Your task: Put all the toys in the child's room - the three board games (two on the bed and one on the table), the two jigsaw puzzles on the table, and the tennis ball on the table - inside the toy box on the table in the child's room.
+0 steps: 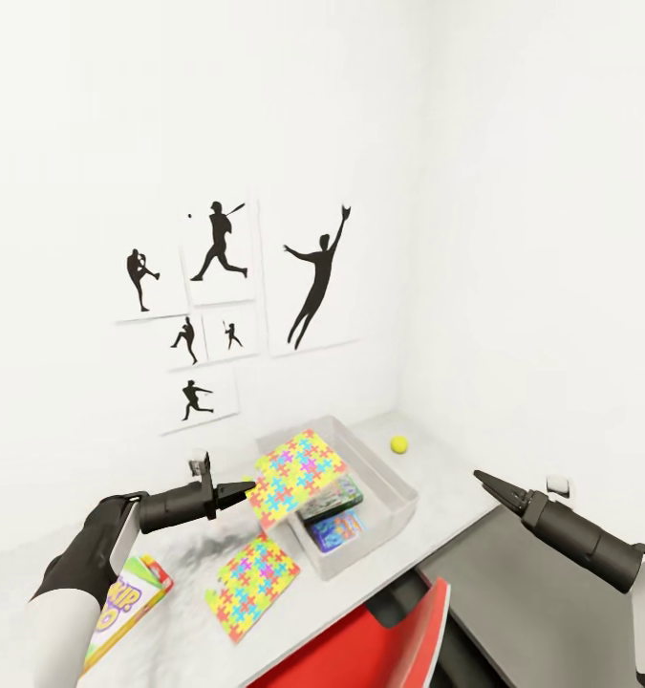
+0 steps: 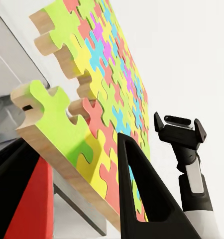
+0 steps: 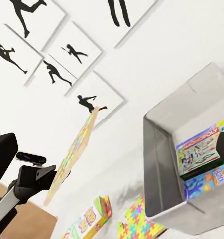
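Fingers of the left gripper (image 1: 234, 492) pinch the edge of a puzzle (image 1: 298, 474), held tilted at center frame in the head view, its far half hanging over the near-left corner of the box (image 1: 398, 492); the held edge points back at the arm and the long face slopes down toward the box, so the drop lies ahead and right of the fingers. Two games (image 1: 332, 514) already lie in the box. A second puzzle (image 1: 253, 584) lies flat on the desk (image 1: 446, 468) at lower center, Skip-Bo (image 1: 123, 602) sits lower left, and the ball (image 1: 398, 444) rests right of the box, nearer the right gripper (image 1: 486, 481), whose fingers look open and empty. From the left wrist, the puzzle (image 2: 99, 94) fills the upper left: thick wooden edge, yellow, green, pink and blue pieces, one dark finger (image 2: 142, 199) against it. From the right wrist, the puzzle (image 3: 74, 152) shows edge-on at left center, the box (image 3: 164, 164) at right holding both games (image 3: 201, 159), Skip-Bo (image 3: 89, 219) at the bottom.
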### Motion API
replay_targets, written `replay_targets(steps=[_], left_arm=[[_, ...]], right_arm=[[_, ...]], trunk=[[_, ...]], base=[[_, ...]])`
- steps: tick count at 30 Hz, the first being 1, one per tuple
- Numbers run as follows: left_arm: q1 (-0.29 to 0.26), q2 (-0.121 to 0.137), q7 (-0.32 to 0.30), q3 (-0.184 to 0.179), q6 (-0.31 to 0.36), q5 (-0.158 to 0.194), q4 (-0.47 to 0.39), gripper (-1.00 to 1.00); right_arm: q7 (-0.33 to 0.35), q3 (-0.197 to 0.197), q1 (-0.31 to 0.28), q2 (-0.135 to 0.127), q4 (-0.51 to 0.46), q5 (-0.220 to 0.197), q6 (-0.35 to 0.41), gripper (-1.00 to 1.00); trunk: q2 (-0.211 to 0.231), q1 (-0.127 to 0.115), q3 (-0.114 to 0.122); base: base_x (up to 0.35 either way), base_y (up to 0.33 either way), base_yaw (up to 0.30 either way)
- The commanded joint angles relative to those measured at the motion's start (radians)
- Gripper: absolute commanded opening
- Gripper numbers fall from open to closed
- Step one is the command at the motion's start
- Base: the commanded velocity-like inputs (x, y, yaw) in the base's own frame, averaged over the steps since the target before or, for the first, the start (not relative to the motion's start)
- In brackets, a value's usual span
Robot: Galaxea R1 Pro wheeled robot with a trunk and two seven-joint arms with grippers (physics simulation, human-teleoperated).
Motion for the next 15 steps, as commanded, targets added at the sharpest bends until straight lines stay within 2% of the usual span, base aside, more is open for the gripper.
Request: replay_targets(steps=[1,6,15], left_arm=[[-0.001,0.000,-0.002,0.000,0.009,0.002,0.001,-1.00],[-0.001,0.000,-0.002,0.000,0.009,0.002,0.001,-1.00],[-0.001,0.000,-0.002,0.000,0.009,0.002,0.000,-1.00]], right_arm=[[0.001,-0.001,0.000,0.000,0.000,-0.003,0.006,1.00],[0.002,-0.001,0.000,0.000,0.000,-0.003,0.006,1.00],[0.002,-0.001,0.000,0.000,0.001,-0.003,0.006,1.00]], trunk=[[-0.001,0.001,0.000],[-0.001,0.001,0.000],[-0.001,0.001,0.000]], base=[[0.188,-0.142,0.243],[0.166,-0.097,0.144],[0.138,-0.102,0.016]])
